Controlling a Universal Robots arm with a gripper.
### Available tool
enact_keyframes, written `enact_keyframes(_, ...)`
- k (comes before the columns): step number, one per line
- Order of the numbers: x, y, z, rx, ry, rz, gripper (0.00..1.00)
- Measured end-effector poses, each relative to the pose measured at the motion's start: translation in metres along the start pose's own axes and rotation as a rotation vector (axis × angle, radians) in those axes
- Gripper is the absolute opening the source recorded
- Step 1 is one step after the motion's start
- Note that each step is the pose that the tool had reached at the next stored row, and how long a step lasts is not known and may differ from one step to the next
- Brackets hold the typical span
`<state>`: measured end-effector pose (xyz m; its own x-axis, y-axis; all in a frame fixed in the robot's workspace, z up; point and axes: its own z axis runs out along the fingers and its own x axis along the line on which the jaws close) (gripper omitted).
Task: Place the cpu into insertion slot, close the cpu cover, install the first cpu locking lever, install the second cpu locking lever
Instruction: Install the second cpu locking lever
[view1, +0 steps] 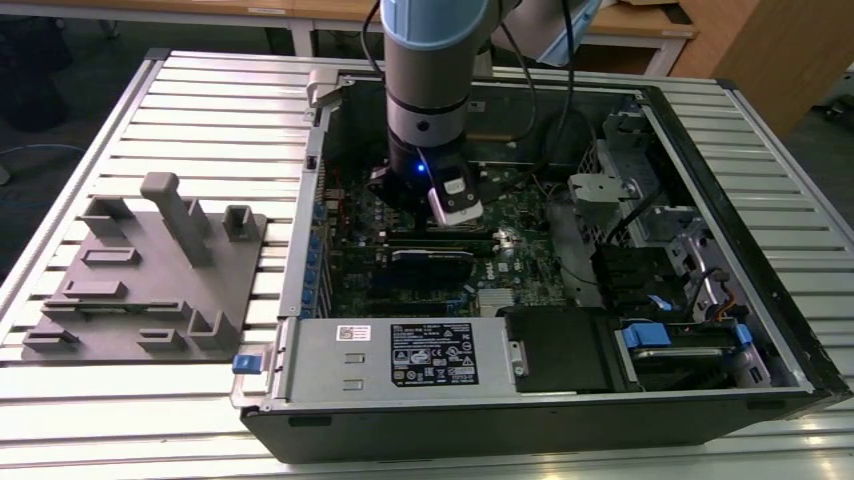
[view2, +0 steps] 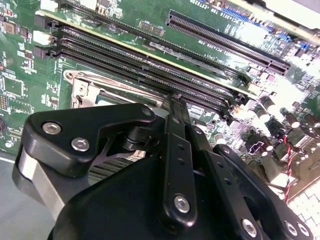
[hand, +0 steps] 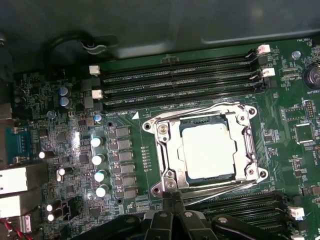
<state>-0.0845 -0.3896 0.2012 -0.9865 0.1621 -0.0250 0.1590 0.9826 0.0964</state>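
A: Silver-grey cpu (hand: 207, 150) sits flat in the insertion slot (hand: 172, 157), just beyond the gripper (hand: 172, 196) tips in the first wrist view. One chip, one socket.

B: Cover?

A: The cpu cover (hand: 240, 127) lies down over the chip, its window framing the metal top. Two wire locking levers run along the frame's edges: one (hand: 200, 111) on the far side from the gripper, one (hand: 220, 189) on the near side. I judge the near one is the lever in hand, since the tips sit right at its corner.

B: Fingers?

A: Pressed together, nothing between them; both wrist views show them meeting as one narrow point.

B: How to do it well?

A: My judgement: push with the closed tip on the wire itself, not the frame, sweep it down and sideways under its hook, and keep clear of the memory slots (hand: 175, 82) lying past the socket. Four long slots there, by my count; more sit close beside the gripper.

B: Wider scene?

A: One open computer case (view1: 747, 160) on a slatted table (view1: 200, 110), one grey fixture block (view1: 147, 280) well apart from the arm.
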Motion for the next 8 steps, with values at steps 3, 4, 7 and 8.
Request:
enact_keyframes(3,0.0004,-0.0007,0.0,-0.0125,0.002,0.001,0.11)
enact_keyframes(4,0.0006,-0.0009,0.0002,-0.0193,0.0031,0.001,0.11)
enact_keyframes(7,0.0005,-0.0026,0.0004,-0.0264,0.0042,0.001,0.11)
enact_keyframes(8,0.0004,-0.0035,0.0005,-0.0268,0.0042,0.001,0.11)
